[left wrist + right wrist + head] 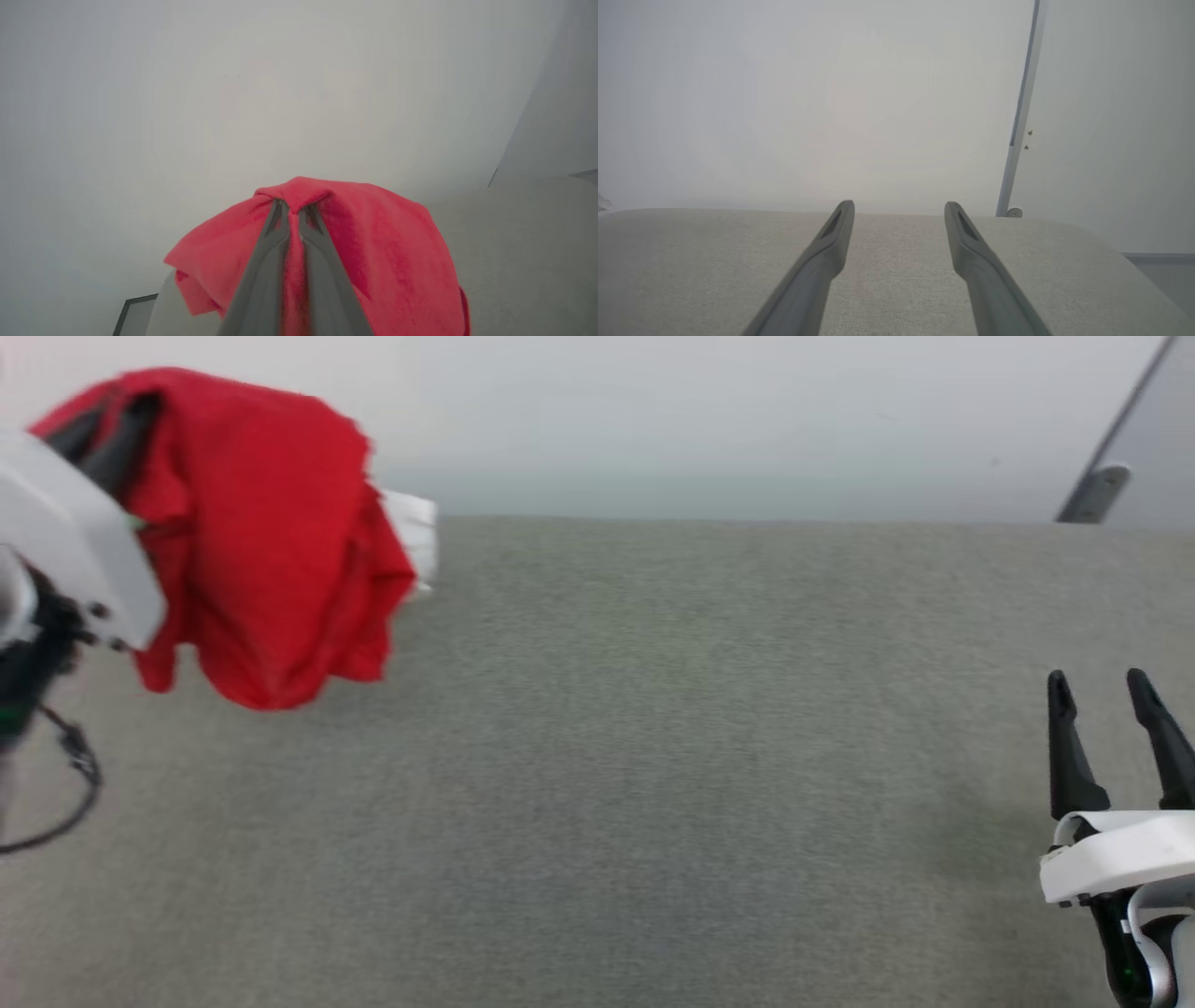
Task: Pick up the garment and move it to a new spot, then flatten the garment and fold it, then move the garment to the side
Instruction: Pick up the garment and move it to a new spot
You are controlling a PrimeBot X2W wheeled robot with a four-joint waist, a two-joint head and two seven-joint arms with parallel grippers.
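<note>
Left hand (294, 210) pinches the red garment (271, 541) aloft at ten o'clock above the bench (653, 756); right hand (1111, 686) wide, empty, four o'clock; placing, flattening, folding still to do

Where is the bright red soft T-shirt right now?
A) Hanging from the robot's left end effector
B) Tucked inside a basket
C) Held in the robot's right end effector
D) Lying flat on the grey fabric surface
A: the bright red soft T-shirt hangs bunched from the left end effector, which is shut on it, while the right end effector stands open and empty over the grey fabric surface.
</note>
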